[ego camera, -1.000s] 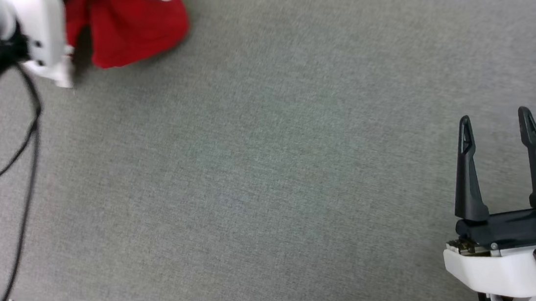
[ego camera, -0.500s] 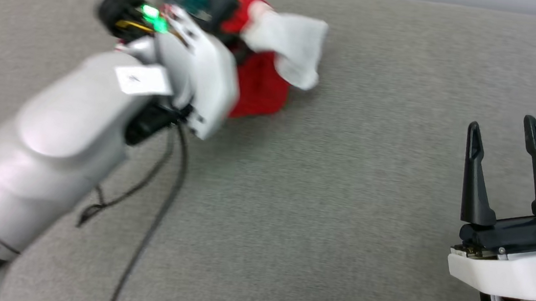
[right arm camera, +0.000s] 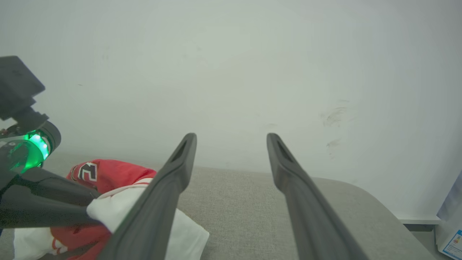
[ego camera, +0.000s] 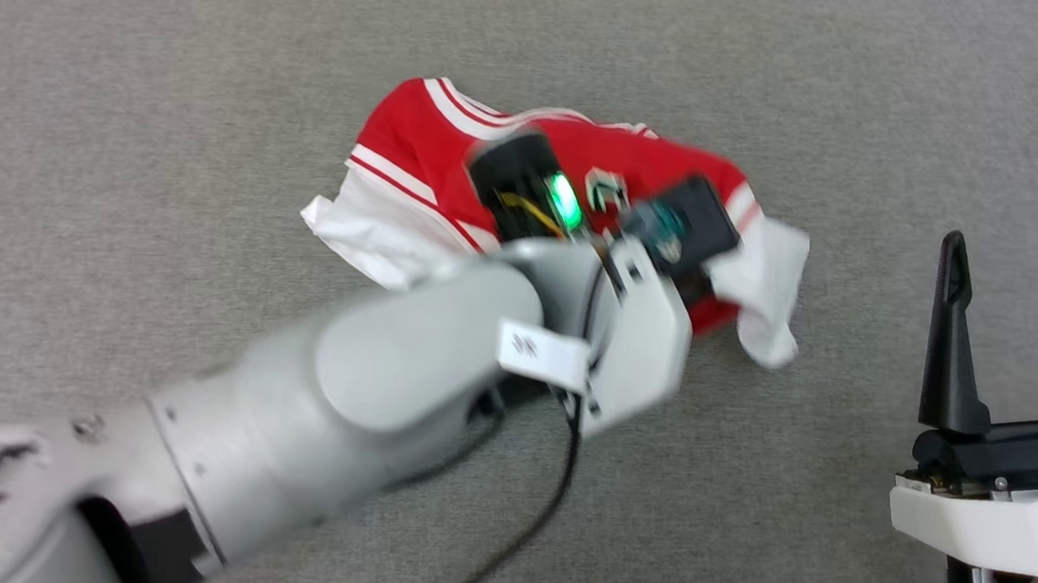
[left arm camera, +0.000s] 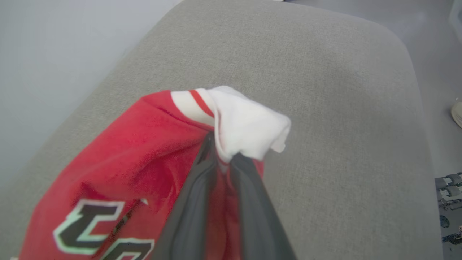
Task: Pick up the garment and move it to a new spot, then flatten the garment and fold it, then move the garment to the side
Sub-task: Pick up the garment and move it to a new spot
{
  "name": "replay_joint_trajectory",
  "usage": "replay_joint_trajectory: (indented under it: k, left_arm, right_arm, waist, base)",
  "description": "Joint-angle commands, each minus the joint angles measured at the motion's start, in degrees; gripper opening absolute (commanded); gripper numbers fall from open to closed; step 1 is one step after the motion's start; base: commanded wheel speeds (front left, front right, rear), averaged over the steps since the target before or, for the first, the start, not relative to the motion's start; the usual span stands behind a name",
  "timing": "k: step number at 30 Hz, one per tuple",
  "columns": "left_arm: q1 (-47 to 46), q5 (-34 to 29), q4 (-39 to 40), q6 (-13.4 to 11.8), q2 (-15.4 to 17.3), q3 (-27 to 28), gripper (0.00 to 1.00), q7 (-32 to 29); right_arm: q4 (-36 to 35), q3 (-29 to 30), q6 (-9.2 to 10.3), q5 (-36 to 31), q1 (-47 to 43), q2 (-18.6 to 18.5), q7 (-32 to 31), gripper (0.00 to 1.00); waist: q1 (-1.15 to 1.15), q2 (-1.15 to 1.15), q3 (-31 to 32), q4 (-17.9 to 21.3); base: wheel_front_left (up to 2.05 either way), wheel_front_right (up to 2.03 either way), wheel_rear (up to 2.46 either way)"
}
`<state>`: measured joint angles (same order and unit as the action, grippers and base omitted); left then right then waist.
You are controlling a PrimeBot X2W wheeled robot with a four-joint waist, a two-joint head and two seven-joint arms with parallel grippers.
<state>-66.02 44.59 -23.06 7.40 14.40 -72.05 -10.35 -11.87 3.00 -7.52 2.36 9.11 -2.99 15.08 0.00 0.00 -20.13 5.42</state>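
The left gripper (left arm camera: 223, 155) is clamped on the shirt (ego camera: 438, 146), pinching a bunch of red cloth and white sleeve between its nearly closed fingers. The shirt hangs crumpled from that grip near the middle of the grey cushion (ego camera: 213, 110), toward the far side, and its lower folds appear to rest on the cushion. At the near right, well apart from the shirt, the right gripper (ego camera: 1008, 239) hovers with its fingers spread and empty. This looks like the moving step. Next, the left gripper should let go, and both should then take edges to spread the shirt flat.
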Motion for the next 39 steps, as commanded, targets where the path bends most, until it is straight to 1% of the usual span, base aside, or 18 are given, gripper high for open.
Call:
replay_joint_trajectory:
  k: [1,4,7,12,15,16,17,18,19,20,21,22,23,26,28,31,34,39]
  left_arm:
    - [1.99,-0.33,-0.1,0.01,-0.98,-0.69,0.0,0.08]
    - [4.95,-1.33,-0.1,0.01,-2.85,-1.19,0.0,-1.05]
    - [10.12,-3.77,1.23,0.02,-4.36,-1.35,0.0,-4.79]
    - [17.64,-7.08,3.66,0.02,-4.69,-1.31,0.0,-10.07]
    - [19.61,-7.37,4.18,0.02,-4.84,-1.3,0.0,-10.71]
    - [19.82,-7.53,4.1,0.02,-4.84,-1.31,0.0,-10.04]
    - [19.68,-7.29,3.68,0.02,-4.89,-1.31,0.17,-8.81]
    - [19.07,-7.51,3.23,0.02,-5.03,-1.29,0.85,-7.15]
    - [18.36,-7.82,2.53,0.02,-5.22,-1.25,1.0,-4.97]
    - [17.86,-8.19,1.7,0.02,-5.38,-1.27,1.0,-2.89]
    - [17.86,-8.19,1.7,0.02,-5.38,-1.27,1.0,-2.89]
    - [17.47,-8.55,0.86,0.01,-5.55,-1.29,1.0,-0.5]
    - [17.95,-9.13,-0.86,-0.47,-6.56,-0.07,1.0,5.48]
    - [19.11,-9.54,-0.52,-2.01,-6.8,0.92,1.0,9.25]
    - [19.76,-9.24,0.54,-3.38,-6.02,1.9,1.0,10.87]
    - [20.57,-10.52,2.34,-6.27,-3.99,2.85,1.0,12.53]
    - [22.37,-9.57,4.98,-9.26,-1.95,5.17,1.0,14.31]
    - [25.72,-9.08,8.42,-16.23,3.08,10.71,1.0,19.75]
  right_arm:
    - [-0.03,0.11,0.06,0.43,-0.13,0.21,0.14,1.0]
    - [0.06,0.4,0.06,0.63,-0.3,0.2,0.14,1.0]
    - [0.16,0.51,0.06,0.82,-0.41,0.2,0.14,1.0]
    - [0.33,0.37,0.06,0.87,-0.23,0.2,0.14,1.0]
    - [0.71,0.3,0.06,0.67,-0.43,0.2,0.14,1.0]
    - [0.82,0.32,0.06,0.55,-0.58,0.19,0.14,1.0]
    - [0.97,0.39,0.06,0.45,-0.8,0.19,0.14,1.0]
    - [1.1,0.48,0.06,0.42,-1.05,0.19,0.14,1.0]
    - [1.27,0.57,0.06,0.33,-1.31,0.19,0.14,1.0]
    - [1.49,0.63,0.06,0.26,-1.48,0.2,0.14,1.0]
    - [1.49,0.63,0.06,0.26,-1.48,0.2,0.14,1.0]
    - [1.73,0.8,0.06,0.19,-1.72,0.19,0.14,1.0]
    - [2.35,1.02,0.06,0.1,-2.97,0.19,0.14,1.0]
    - [2.73,1.53,0.06,-0.07,-4.42,0.19,0.14,1.0]
    - [3.02,1.7,0.06,-0.26,-5.22,0.19,0.14,1.0]
    - [3.43,2.03,0.06,-0.32,-6.36,0.2,0.14,1.0]
    - [3.56,1.99,0.06,-0.42,-7.13,0.19,0.14,1.0]
    - [3.9,2.06,0.05,-0.44,-8.49,0.19,0.14,1.0]
  waist:
    - [0.0,0.0,-0.21,0.77]
    - [0.0,0.0,-0.25,1.21]
    - [0.0,0.0,-0.29,1.39]
    - [0.0,0.0,-0.36,1.04]
    - [0.0,0.0,0.0,0.38]
    - [0.0,0.0,0.23,0.12]
    - [0.0,0.0,0.56,-0.14]
    - [0.0,0.0,0.99,-0.44]
    - [0.0,0.0,1.48,-0.73]
    - [0.0,0.0,2.0,-0.97]
    - [0.0,0.0,2.0,-0.97]
    - [0.0,0.0,2.78,-1.31]
    - [0.0,0.0,4.89,-2.13]
    - [0.0,0.0,7.32,-3.28]
    - [0.0,0.0,8.67,-4.0]
    - [0.0,0.0,10.33,-5.18]
    - [0.0,0.0,11.67,-6.12]
    - [0.0,0.0,13.48,-7.43]
  base:
    - [0.0,0.0,0.0]
    - [0.0,0.0,0.0]
    - [0.0,0.0,0.0]
    - [0.0,0.0,0.0]
    - [0.0,0.0,0.0]
    - [0.0,0.0,0.0]
    - [0.0,0.0,0.0]
    - [0.0,0.0,0.0]
    - [0.0,0.0,0.0]
    - [0.0,0.0,0.0]
    - [0.0,0.0,0.0]
    - [0.0,0.0,0.0]
    - [0.0,0.0,0.0]
    - [0.0,0.0,0.0]
    - [0.0,0.0,0.0]
    - [0.0,0.0,0.0]
    - [0.0,0.0,0.0]
    - [0.0,0.0,0.0]
